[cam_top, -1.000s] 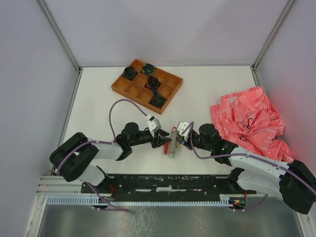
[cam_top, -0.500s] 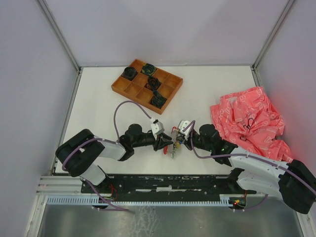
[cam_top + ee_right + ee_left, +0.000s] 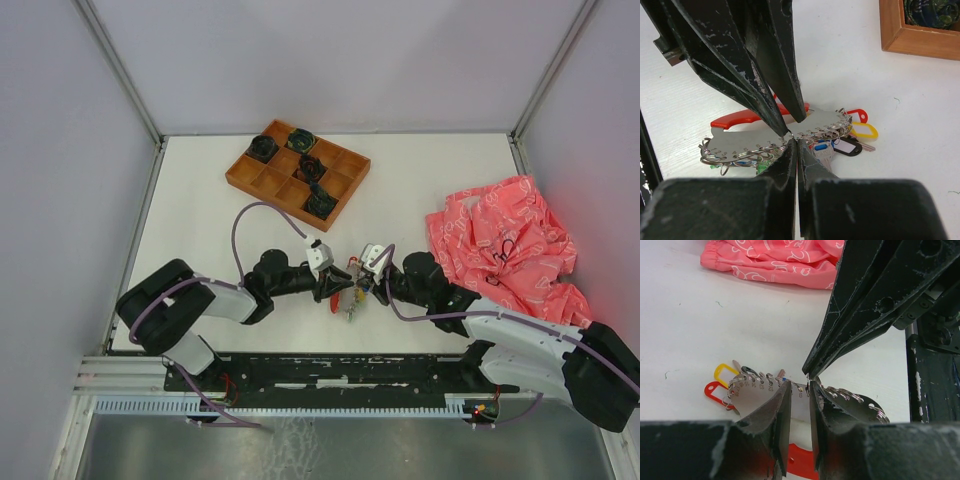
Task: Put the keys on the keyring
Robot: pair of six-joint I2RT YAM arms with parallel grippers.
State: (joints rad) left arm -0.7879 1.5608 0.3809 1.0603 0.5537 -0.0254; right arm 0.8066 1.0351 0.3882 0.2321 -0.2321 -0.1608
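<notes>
The keyring [image 3: 755, 397] is a grey numbered metal plate with wire rings along one edge and a red curved handle [image 3: 737, 119]. It is held up between the arms in the top view [image 3: 347, 297]. Keys with red [image 3: 858, 114], yellow [image 3: 866, 131], blue [image 3: 822, 147] and green tags hang from its rings. My left gripper [image 3: 799, 387] stands with jaws a little apart over the plate by number 9. My right gripper [image 3: 794, 142] is shut, its tip touching a wire ring on the plate's edge; it also shows in the left wrist view [image 3: 810, 373].
A wooden compartment tray [image 3: 297, 170] with dark coiled bundles stands at the back of the table. A crumpled pink cloth [image 3: 500, 250] lies to the right. White walls enclose the table on three sides.
My left gripper has moved slightly right at the keyring, and now meets my right gripper there. The right arm and the keyring have barely moved.
</notes>
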